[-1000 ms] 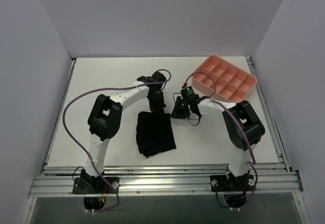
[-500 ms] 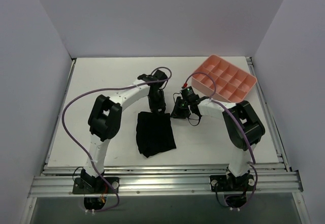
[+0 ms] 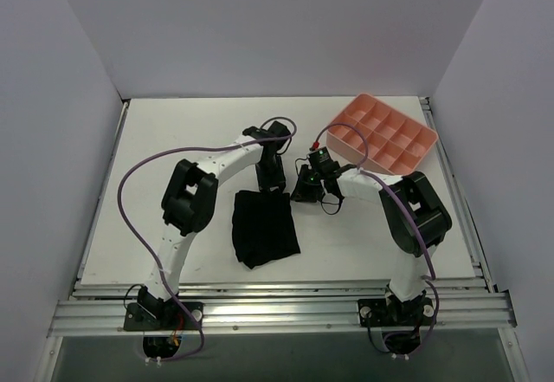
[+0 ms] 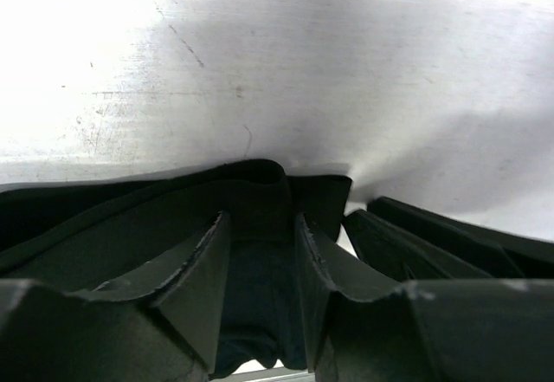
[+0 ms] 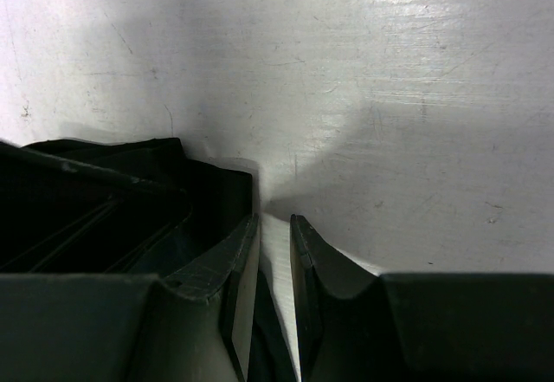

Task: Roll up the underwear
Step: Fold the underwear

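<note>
**Q:** How are the arms posed?

**A:** The left arm rises from the near edge and bends at a high elbow. It arcs toward the middle of the table, and the left claw points down at the far edge of the underwear. The right arm folds at its elbow and reaches leftward. The right claw sits low, just beside the cloth's far right corner, and the two claws are near each other.

**Q:** Is either claw gripping anything?

**A:** The left claw is partly open, with black cloth filling the gap between its fingers. The right claw is nearly closed, leaving only a thin slit. Pale table shows through the upper part of the slit and something dark lies lower in it. I cannot tell whether it is pinching cloth.

**Q:** What are the materials and shapes?

**A:** The underwear is soft, matte black and roughly rectangular. It lies flat between the arms and is rumpled at its far edge. The table is white, with fine scratches. The claw fingers are hard, black wedges. A rigid pink tray with a grid of square cells sits at the far right.
</note>
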### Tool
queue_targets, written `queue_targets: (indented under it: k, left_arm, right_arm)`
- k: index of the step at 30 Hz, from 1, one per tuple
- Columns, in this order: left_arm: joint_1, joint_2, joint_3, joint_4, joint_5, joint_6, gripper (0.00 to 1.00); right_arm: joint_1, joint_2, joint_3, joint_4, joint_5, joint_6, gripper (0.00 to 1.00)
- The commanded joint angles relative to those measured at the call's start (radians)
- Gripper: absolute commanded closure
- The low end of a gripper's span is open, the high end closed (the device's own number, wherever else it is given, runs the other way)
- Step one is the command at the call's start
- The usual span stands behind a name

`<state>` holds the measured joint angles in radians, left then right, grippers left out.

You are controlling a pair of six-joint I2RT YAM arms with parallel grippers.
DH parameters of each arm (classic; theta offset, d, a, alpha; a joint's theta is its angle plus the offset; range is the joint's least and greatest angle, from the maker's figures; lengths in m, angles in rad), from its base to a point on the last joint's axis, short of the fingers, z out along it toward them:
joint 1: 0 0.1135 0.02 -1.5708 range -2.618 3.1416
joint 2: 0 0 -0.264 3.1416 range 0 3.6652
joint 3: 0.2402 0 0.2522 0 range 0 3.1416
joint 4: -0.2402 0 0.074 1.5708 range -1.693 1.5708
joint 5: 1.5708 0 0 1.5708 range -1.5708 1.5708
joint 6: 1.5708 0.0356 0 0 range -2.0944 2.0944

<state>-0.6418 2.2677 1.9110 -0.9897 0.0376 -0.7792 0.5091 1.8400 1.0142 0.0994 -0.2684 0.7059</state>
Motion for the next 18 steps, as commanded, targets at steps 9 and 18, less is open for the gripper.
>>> queue_targets:
  k: [9, 18]
  left_arm:
    - [-0.013, 0.032, 0.011, -0.017, -0.001, -0.017, 0.98]
    - [-0.012, -0.086, -0.044, 0.014, 0.007, 0.012, 0.98]
  right_arm:
    - [-0.004, -0.031, -0.008, -0.029, -0.005, -0.02, 0.82]
    - [-0.004, -0.031, -0.014, -0.02, -0.006, -0.014, 0.82]
